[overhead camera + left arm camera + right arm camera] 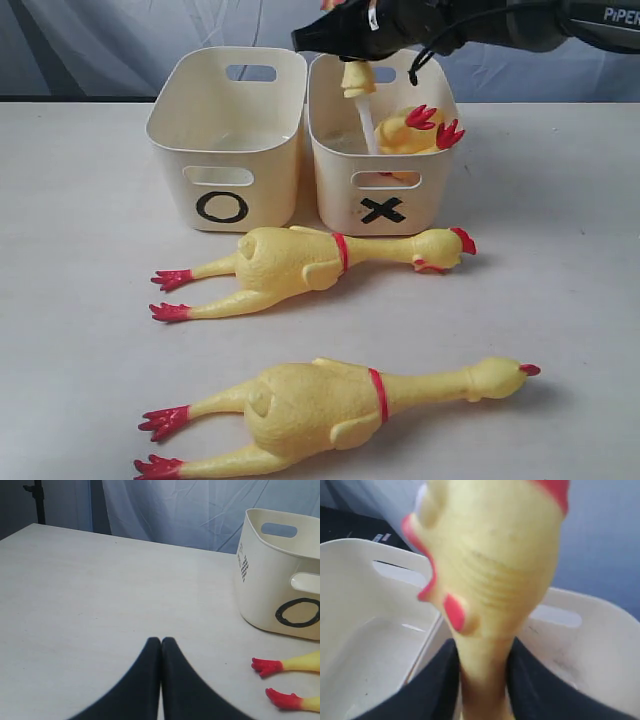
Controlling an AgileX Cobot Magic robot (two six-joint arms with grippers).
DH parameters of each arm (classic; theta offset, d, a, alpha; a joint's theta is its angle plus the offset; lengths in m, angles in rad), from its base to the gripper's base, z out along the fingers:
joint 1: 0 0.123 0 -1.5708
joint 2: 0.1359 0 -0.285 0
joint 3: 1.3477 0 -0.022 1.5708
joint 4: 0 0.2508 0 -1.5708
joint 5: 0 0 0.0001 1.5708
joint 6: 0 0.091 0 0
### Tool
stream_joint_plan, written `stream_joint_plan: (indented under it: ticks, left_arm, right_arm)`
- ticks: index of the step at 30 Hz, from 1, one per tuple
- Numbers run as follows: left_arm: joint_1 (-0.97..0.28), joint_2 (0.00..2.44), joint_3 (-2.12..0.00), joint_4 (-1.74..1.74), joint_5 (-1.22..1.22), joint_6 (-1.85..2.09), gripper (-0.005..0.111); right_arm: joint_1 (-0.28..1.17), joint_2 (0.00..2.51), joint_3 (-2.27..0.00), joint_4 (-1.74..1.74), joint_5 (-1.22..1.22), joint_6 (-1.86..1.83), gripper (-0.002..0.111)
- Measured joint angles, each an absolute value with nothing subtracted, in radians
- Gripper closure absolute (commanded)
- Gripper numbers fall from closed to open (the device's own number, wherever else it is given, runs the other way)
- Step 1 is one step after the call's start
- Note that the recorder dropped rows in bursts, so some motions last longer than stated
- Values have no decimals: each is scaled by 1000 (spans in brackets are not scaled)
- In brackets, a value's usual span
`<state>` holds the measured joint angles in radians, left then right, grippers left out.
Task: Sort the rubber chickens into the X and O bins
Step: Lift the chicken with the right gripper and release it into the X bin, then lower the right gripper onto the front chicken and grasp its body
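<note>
My right gripper [352, 48] hangs over the X bin [335, 175], shut on the neck of a small rubber chicken [357, 82] that dangles into the bin. In the right wrist view that chicken's head [490, 565] fills the frame, with the black fingers [440, 685] pressed on both sides of its neck. A second small chicken [412, 130] lies inside the X bin. The O bin [180, 140] stands beside it on the left. Two large chickens lie on the table in front: one near the bins [300, 262], one nearer [320, 405]. My left gripper [161, 641] is shut on nothing, well up over the table.
In the left wrist view the O bin [265, 595] is ahead to one side, with a chicken's two red feet [267, 666] on the table close to it. A dark stand [35, 500] and a blue backdrop lie beyond the table's far edge.
</note>
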<state>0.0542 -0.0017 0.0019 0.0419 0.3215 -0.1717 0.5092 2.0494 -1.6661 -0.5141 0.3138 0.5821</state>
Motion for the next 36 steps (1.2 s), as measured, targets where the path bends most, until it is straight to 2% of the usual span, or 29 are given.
stream_joint_plan:
  ticks: [1, 3, 5, 8, 12, 18, 21, 26, 28, 30, 32, 34, 36]
  left_arm:
    - [54, -2, 2, 42, 322, -172, 107]
    - [54, -2, 2, 42, 322, -172, 107]
    - [54, -2, 2, 42, 322, -172, 107]
    - [54, -2, 2, 42, 322, -172, 107]
    - [54, -2, 2, 42, 322, -172, 107]
    - [54, -2, 2, 42, 322, -172, 107]
    - [54, -2, 2, 42, 322, -172, 107]
    - [54, -2, 2, 42, 322, -172, 107]
    - [54, -2, 2, 42, 322, -172, 107]
    - [54, -2, 2, 42, 322, -172, 107]
    - [54, -2, 2, 42, 322, -172, 107]
    - [54, -2, 2, 42, 322, -172, 107]
    - [54, -2, 2, 42, 322, -172, 107]
  right_arm:
    - [505, 2051, -1666, -514, 333, 608, 42]
    - [502, 2049, -1666, -512, 379, 634, 35]
    - [507, 2037, -1666, -503, 453, 640, 38]
    - [530, 2004, -1666, -491, 584, 552, 55]
    - [600, 1928, -1666, -436, 729, 255, 80]
    - [705, 1837, -1666, -58, 1074, -245, 107]
    - [725, 1841, -1647, 158, 1189, -351, 109]
    - [759, 1843, -1561, 317, 1213, -534, 109]
    - [772, 1843, -1506, 323, 1214, -584, 103]
    - [785, 1843, -1442, 310, 1214, -610, 88]
    - [800, 1843, -1380, 277, 1214, -622, 62]
    - [821, 1843, -1312, 233, 1201, -641, 27]
    - [844, 1843, -1257, 207, 1171, -667, 4]
